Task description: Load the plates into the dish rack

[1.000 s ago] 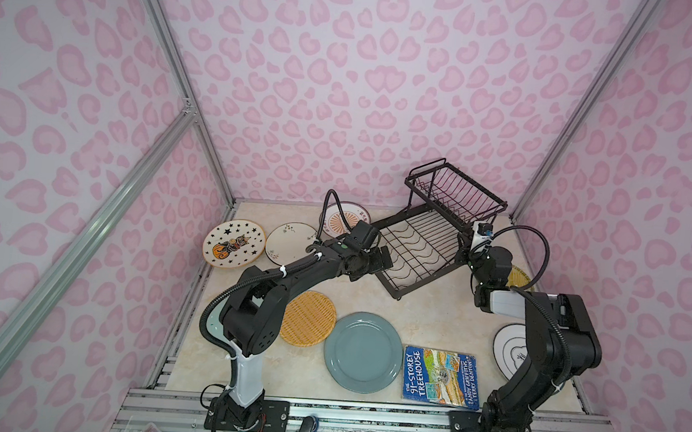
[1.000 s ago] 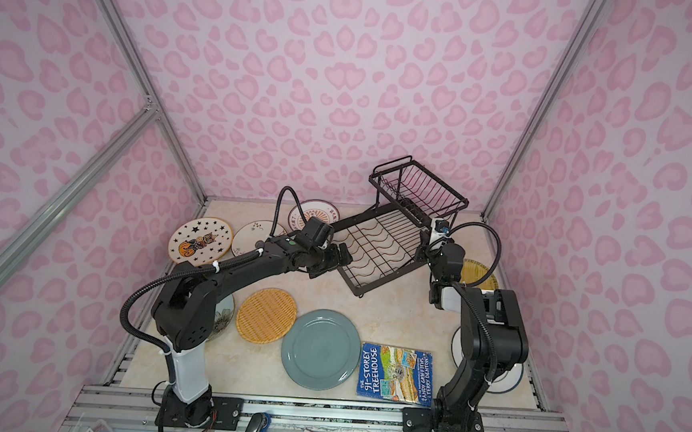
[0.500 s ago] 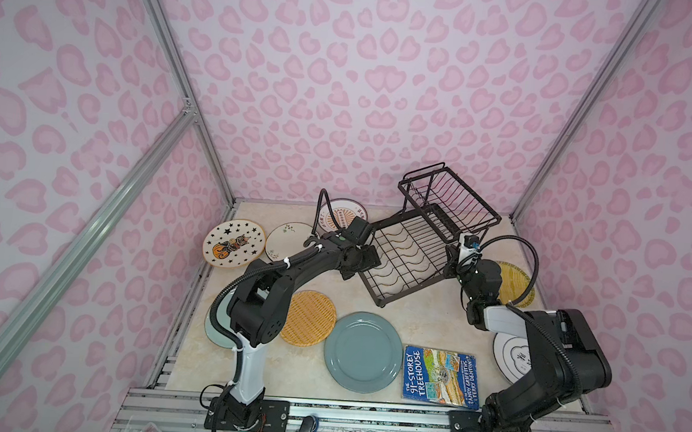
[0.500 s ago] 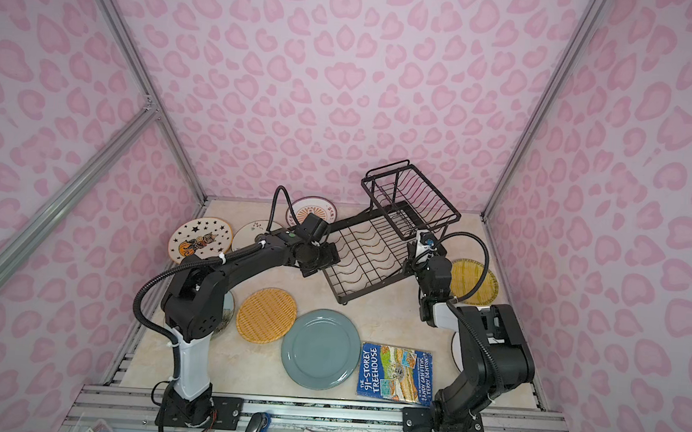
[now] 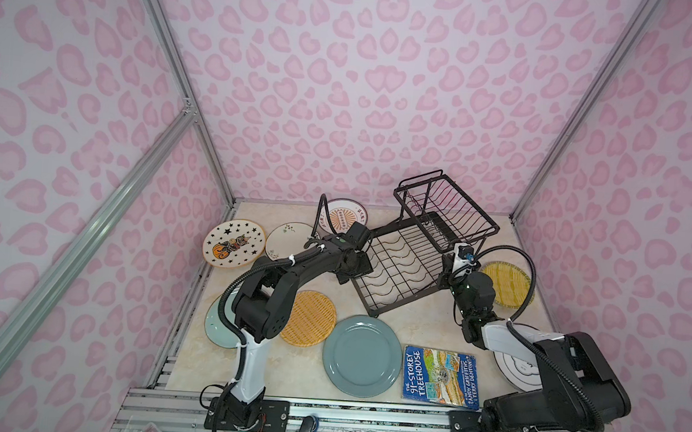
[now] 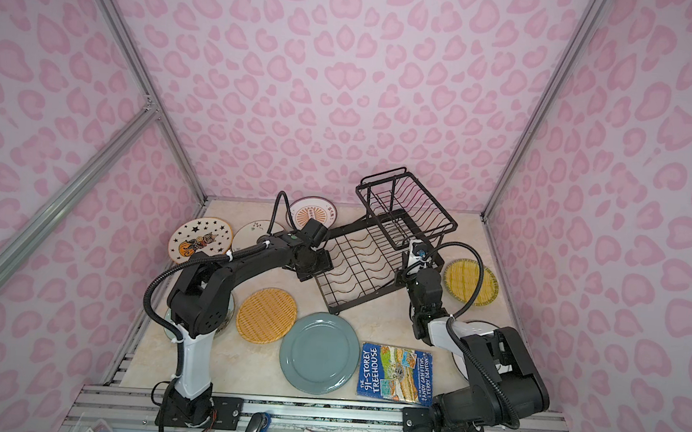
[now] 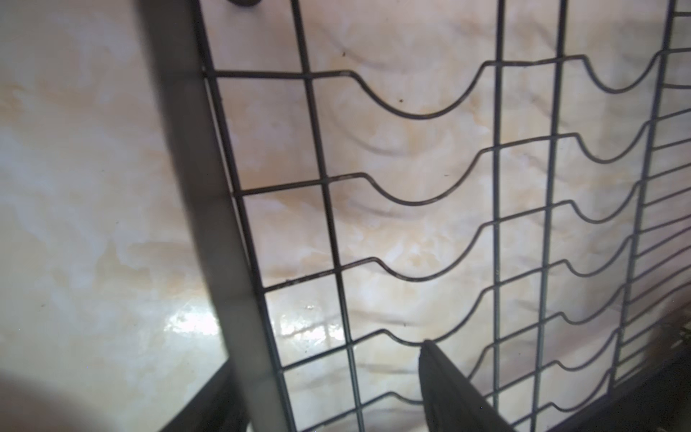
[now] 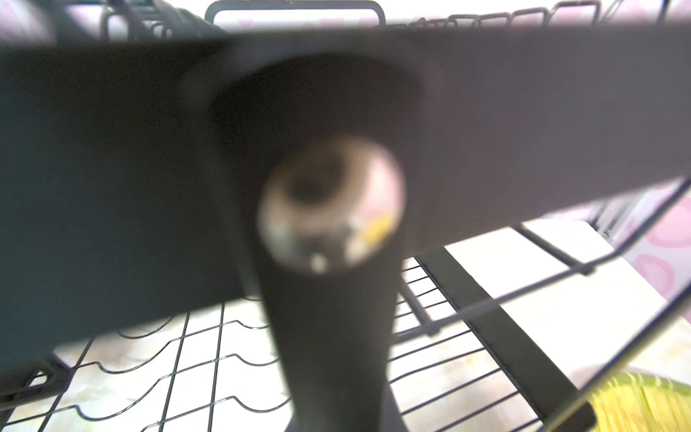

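Reading the blue book [image 5: 441, 376] near the front edge: "91-STOREY TREEHOUSE", authors Andy Griffiths and Terry Denton; lettering on the sunburst plate [image 5: 342, 216] is too small to read. The dish rack [image 5: 399, 271] stands mid-table, just beyond the teal-grey plate [image 5: 361, 355]. The left gripper [image 5: 355, 270] sits at its left rim, jaws apart astride the flat frame bar (one finger [image 7: 445, 381] over the wavy wires), gripping nothing. The right gripper [image 5: 458, 260] is closed on the rack's right upright; its wrist view is blurred, fingertips indistinct. The pale green plate [image 5: 215, 324] and a white plate [image 5: 519, 373] lie partly hidden beneath the arms.
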